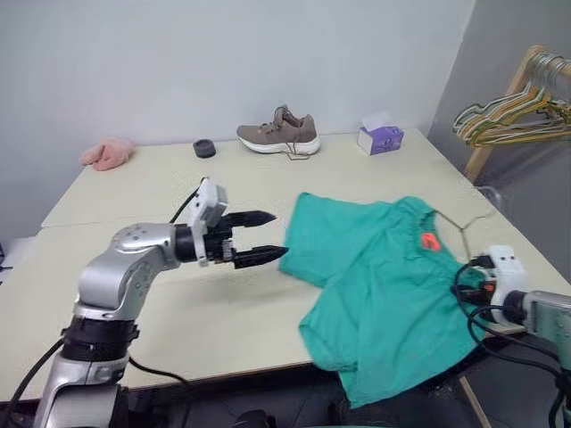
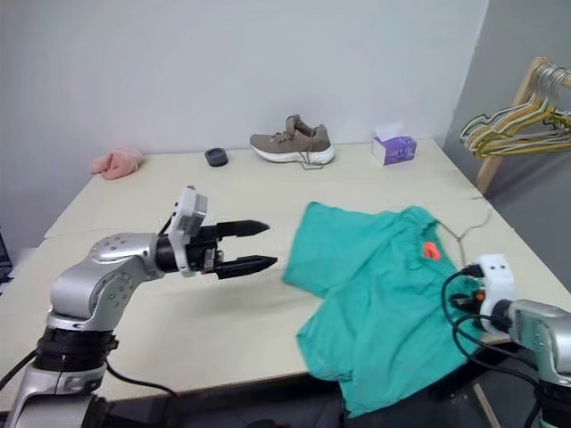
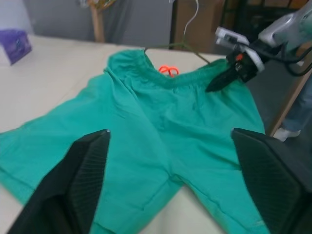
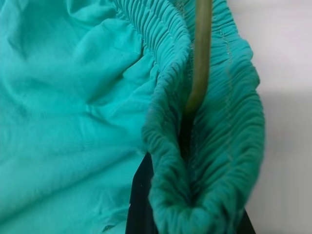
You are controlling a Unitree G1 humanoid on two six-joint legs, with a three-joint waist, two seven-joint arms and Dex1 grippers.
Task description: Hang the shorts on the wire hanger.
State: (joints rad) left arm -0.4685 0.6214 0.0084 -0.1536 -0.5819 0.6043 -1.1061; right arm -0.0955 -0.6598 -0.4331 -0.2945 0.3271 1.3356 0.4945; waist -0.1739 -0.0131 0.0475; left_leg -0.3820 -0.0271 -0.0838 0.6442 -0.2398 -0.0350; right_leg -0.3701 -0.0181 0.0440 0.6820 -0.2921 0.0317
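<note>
The teal-green shorts (image 1: 384, 285) lie spread on the right part of the table (image 1: 178, 303), and one leg droops over the front edge. An orange-red tag (image 1: 429, 240) shows at the gathered waistband. The thin wire hanger (image 1: 460, 225) lies at that waistband, its wire (image 4: 200, 58) running down into a fold of the elastic. My right gripper (image 3: 214, 87) is shut on the waistband at that fold, its fingers mostly covered by fabric in the right wrist view. My left gripper (image 1: 277, 235) hovers open just left of the shorts, pointing at them and holding nothing.
At the table's far edge sit a brown shoe (image 1: 279, 134), a purple tissue box (image 1: 380, 136), a small black ring (image 1: 204, 148) and a pink cloth (image 1: 107, 153). A wooden rack with coloured hangers (image 1: 513, 111) stands at the right. A person's leg (image 3: 298, 109) stands beyond the table.
</note>
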